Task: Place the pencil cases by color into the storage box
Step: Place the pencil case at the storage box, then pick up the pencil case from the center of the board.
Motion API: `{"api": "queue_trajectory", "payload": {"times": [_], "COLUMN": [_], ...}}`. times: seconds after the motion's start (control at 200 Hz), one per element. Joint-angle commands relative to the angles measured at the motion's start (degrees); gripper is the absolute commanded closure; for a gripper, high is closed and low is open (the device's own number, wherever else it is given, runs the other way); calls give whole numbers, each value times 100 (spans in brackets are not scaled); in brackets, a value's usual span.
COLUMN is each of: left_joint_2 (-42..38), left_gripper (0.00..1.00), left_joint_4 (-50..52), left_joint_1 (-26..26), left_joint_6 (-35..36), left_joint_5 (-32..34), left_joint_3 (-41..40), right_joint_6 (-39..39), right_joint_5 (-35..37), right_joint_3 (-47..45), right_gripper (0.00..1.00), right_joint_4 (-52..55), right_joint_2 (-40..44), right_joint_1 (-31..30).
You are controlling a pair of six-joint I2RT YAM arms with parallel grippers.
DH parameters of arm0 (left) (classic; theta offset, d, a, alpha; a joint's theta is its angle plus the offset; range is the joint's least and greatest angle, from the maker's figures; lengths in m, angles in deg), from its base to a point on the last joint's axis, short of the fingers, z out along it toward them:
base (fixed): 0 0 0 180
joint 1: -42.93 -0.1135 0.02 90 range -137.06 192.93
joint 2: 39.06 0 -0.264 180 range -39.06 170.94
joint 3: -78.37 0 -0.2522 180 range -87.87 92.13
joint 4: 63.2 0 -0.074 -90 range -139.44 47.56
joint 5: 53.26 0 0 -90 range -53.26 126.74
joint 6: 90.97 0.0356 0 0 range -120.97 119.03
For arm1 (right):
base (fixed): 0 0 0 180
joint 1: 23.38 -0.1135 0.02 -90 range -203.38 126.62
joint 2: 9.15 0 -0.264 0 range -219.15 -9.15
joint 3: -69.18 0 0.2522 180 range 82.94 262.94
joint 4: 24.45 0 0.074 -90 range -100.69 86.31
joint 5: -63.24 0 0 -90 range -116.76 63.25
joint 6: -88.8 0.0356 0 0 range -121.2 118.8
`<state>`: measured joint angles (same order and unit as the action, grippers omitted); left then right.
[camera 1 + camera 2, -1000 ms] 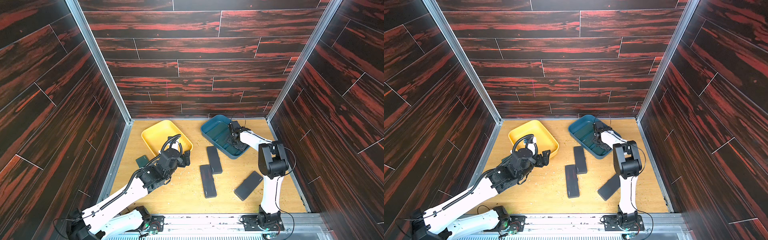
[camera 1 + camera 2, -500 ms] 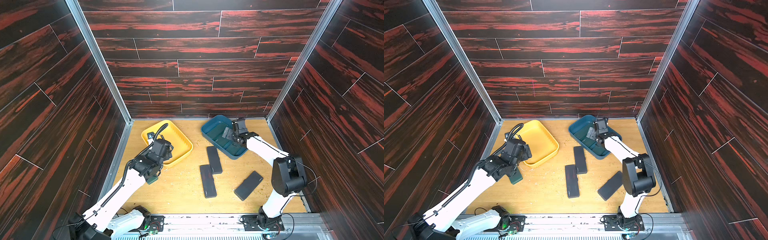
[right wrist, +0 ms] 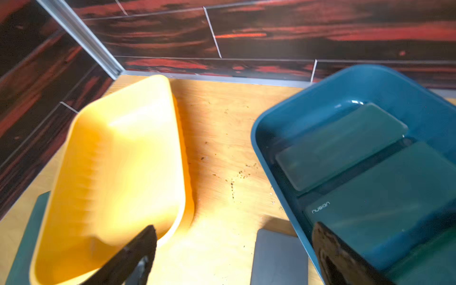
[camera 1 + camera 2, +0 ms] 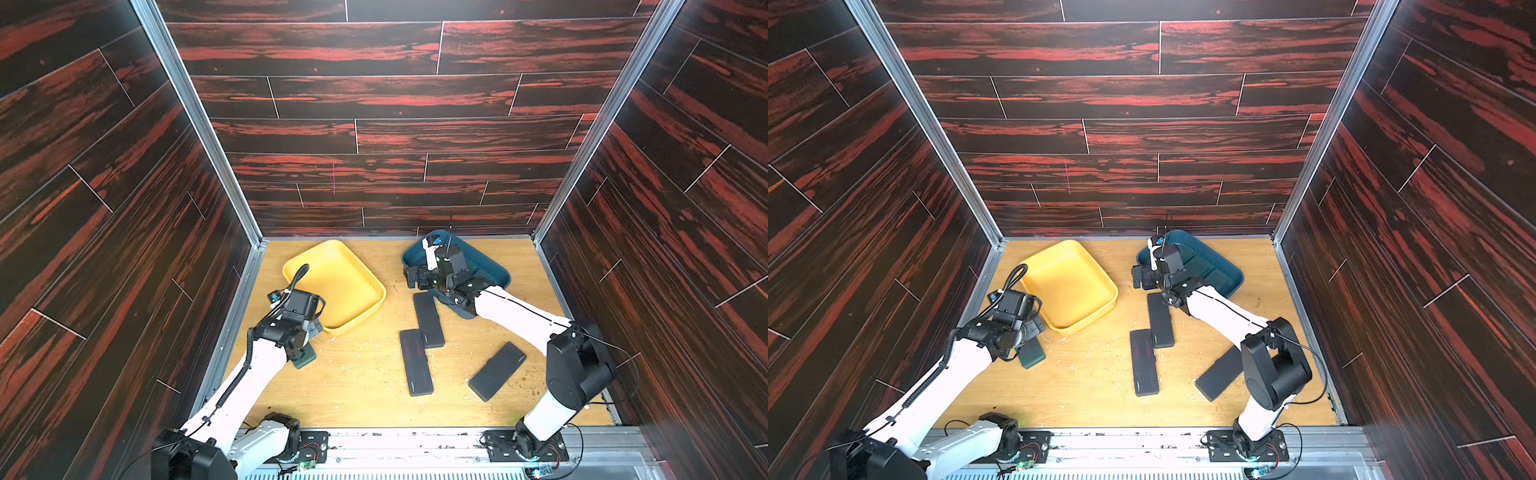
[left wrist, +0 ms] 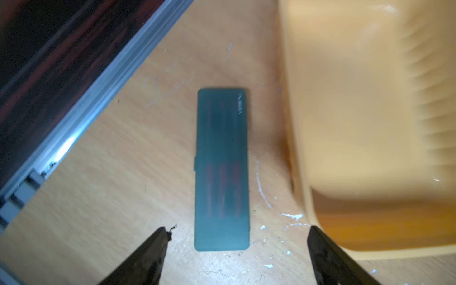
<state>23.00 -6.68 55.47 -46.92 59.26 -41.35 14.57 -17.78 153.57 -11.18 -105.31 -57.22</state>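
A dark green pencil case (image 5: 222, 170) lies flat on the table beside the yellow tray (image 5: 357, 123). My left gripper (image 5: 238, 230) hovers open over its near end, one finger on each side and neither touching it. In both top views the arm hides most of this case (image 4: 305, 358) (image 4: 1032, 354). My right gripper (image 3: 234, 228) is open and empty at the blue tray's (image 3: 271, 118) left rim. At least three green cases (image 3: 340, 145) (image 3: 385, 197) lie in that tray. Three black cases (image 4: 429, 319) (image 4: 415, 368) (image 4: 496, 371) lie on the table.
The yellow tray (image 4: 332, 282) holds nothing and sits at the back left, and the blue tray (image 4: 496, 272) at the back right. Dark wood-pattern walls close in three sides. The left wall's metal rail (image 5: 81, 106) runs near the green case. White flecks dot the table.
My left gripper swung left from the yellow tray's near edge and came down over the green case. My right gripper drew leftward out of the blue tray to its rim.
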Motion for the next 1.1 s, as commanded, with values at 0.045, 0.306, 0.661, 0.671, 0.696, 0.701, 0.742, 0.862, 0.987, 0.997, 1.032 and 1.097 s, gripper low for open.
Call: {"api": "queue_trajectory", "payload": {"times": [0.045, 0.306, 0.661, 0.671, 0.696, 0.701, 0.742, 0.862, 0.987, 0.997, 1.032, 1.097], "left_joint_2": [-130, 342, 974, 981, 1004, 1003, 1012, 1010, 1068, 1068, 1074, 1105], "left_gripper": [11, 11, 11, 11, 11, 11, 11, 11, 11, 11, 11, 11], "left_joint_4": [-190, -792, -933, -931, -936, -936, -1157, -1297, -1365, -1369, -1368, -1395], "left_joint_1": [-390, -660, -817, -826, -852, -859, -915, -1049, -1228, -1238, -1266, -1312], "left_joint_6": [-420, -588, -412, -407, -406, -406, -406, -412, -347, -343, -324, -292], "left_joint_5": [-374, -712, -738, -744, -760, -764, -828, -915, -1018, -1023, -1039, -1070], "left_joint_3": [-402, -646, -536, -538, -556, -561, -595, -644, -627, -620, -610, -599], "right_joint_6": [-263, -322, -574, -573, -595, -603, -619, -671, -711, -723, -738, -762], "right_joint_5": [-276, -532, -712, -717, -721, -726, -730, -772, -857, -863, -890, -956], "right_joint_3": [-180, -258, -442, -442, -451, -457, -475, -614, -802, -815, -864, -967], "right_gripper": [1, 1, 1, 1, 1, 1, 1, 1, 1, 1, 1, 1], "right_joint_4": [-443, -660, -736, -727, -703, -700, -681, -747, -918, -929, -984, -1114], "right_joint_2": [370, 409, 565, 568, 585, 592, 607, 699, 822, 832, 867, 932], "right_joint_1": [-10, -12, -15, -10, -8, -13, -10, -9, -11, -15, -10, -14]}}
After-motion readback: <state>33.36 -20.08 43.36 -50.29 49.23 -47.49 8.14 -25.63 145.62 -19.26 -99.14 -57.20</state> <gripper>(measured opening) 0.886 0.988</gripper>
